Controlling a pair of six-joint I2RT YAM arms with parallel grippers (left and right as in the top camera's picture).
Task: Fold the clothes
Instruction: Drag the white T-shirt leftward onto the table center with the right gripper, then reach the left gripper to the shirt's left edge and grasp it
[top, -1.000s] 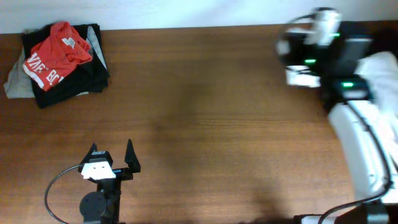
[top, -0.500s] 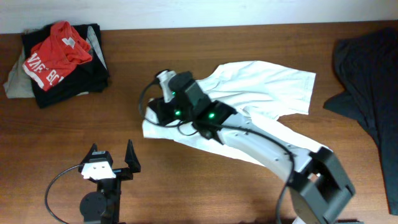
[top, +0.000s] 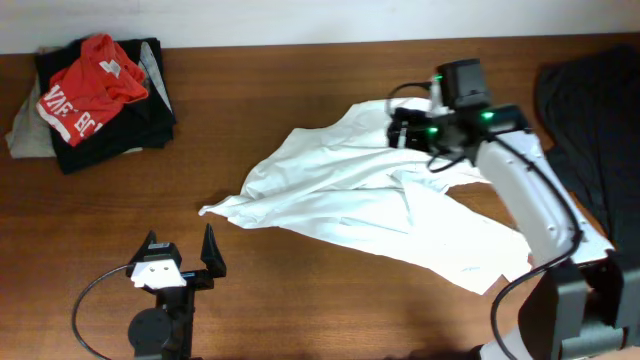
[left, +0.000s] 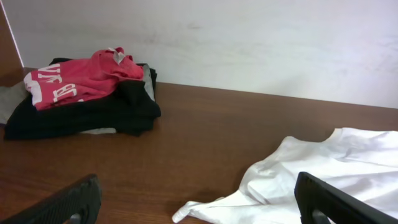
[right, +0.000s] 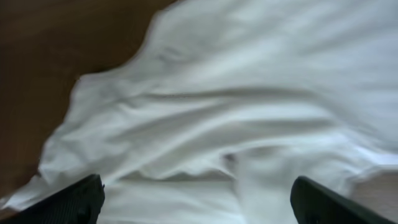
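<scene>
The white shirt (top: 370, 200) lies crumpled and spread across the middle of the table, one corner trailing to the left. My right gripper (top: 398, 125) hovers open over its upper right part. In the right wrist view the shirt (right: 236, 112) fills the frame, and nothing sits in the gripper (right: 199, 208). My left gripper (top: 180, 242) rests open near the front left, apart from the cloth. The left wrist view shows the shirt's corner (left: 329, 168) ahead of that gripper (left: 199, 211). A red garment with white lettering (top: 95, 85) tops a black pile (top: 115, 130) at the back left.
A dark garment (top: 590, 130) lies bunched at the right edge of the table, partly over it. The pile of red and black clothes (left: 81, 93) sits against the white wall. Bare brown wood (top: 300, 300) runs along the front of the table between the arms.
The right arm carried the white shirt from the right out to the middle-left, then let it go, opened and drew back to the right. The left arm has not moved.
</scene>
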